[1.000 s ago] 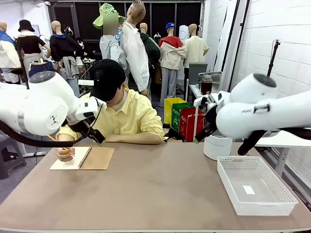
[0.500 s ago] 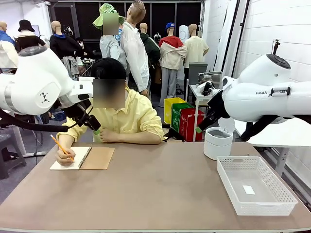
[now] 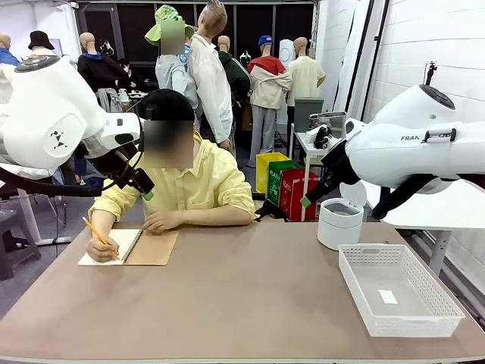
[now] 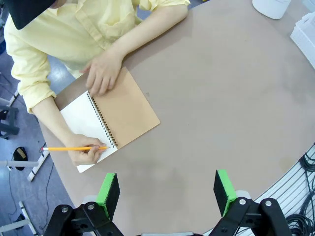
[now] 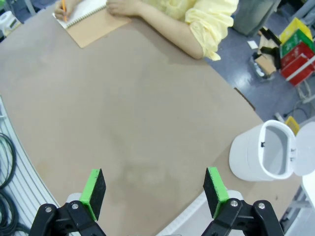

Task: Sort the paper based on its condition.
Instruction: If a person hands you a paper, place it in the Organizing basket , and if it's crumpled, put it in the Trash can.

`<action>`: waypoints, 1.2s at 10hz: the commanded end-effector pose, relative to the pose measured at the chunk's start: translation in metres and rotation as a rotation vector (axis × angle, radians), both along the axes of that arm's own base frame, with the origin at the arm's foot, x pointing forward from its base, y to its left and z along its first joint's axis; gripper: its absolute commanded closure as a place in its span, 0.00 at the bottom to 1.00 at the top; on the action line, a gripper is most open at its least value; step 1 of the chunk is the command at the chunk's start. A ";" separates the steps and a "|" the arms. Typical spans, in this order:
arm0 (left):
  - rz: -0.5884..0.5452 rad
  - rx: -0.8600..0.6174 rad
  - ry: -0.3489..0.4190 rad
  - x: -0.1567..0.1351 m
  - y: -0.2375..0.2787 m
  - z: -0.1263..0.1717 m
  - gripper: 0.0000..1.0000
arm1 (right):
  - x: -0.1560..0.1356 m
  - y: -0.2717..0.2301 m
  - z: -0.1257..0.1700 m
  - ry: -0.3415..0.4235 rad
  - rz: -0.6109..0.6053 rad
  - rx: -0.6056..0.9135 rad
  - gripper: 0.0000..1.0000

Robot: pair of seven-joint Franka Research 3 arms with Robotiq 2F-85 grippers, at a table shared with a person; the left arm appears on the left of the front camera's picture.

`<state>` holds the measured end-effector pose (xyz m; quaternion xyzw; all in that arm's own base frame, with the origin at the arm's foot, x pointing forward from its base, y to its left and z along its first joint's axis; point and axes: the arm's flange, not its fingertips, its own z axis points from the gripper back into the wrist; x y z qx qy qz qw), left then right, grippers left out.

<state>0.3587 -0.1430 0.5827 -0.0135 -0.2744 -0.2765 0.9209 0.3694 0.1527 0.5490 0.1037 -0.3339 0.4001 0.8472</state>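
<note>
Left arm pulled up and left; person's free hand [image 4: 101, 73] now on notebook [image 4: 130, 110]. Left hand [image 4: 166, 184] and right hand [image 5: 153, 184] both wide, empty, above surface [image 4: 221, 98]. Paper [image 4: 81, 115]: white sheet on the notebook, far left, under pencil [image 4: 74, 148].

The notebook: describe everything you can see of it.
The notebook lies open and flat on the table, at the person's edge. A dark wire spiral joins a plain brown cover, which looks like cardboard, to a white page. The person's writing hand rests on the page and holds an orange pencil to it. The other hand lies on the cover's far edge.
</note>
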 end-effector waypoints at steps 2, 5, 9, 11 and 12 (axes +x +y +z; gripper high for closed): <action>0.033 -0.030 0.027 -0.008 0.006 0.001 0.00 | 0.005 -0.007 -0.002 -0.011 0.114 0.106 0.00; 0.047 -0.020 0.045 -0.011 0.008 0.000 0.00 | 0.007 -0.009 -0.003 -0.036 0.175 0.174 0.00; 0.019 -0.003 0.037 -0.007 0.008 0.000 0.00 | 0.001 -0.008 0.002 -0.027 0.159 0.154 0.00; 0.019 -0.003 0.037 -0.007 0.008 0.000 0.00 | 0.001 -0.008 0.002 -0.027 0.159 0.154 0.00; 0.019 -0.003 0.037 -0.007 0.008 0.000 0.00 | 0.001 -0.008 0.002 -0.027 0.159 0.154 0.00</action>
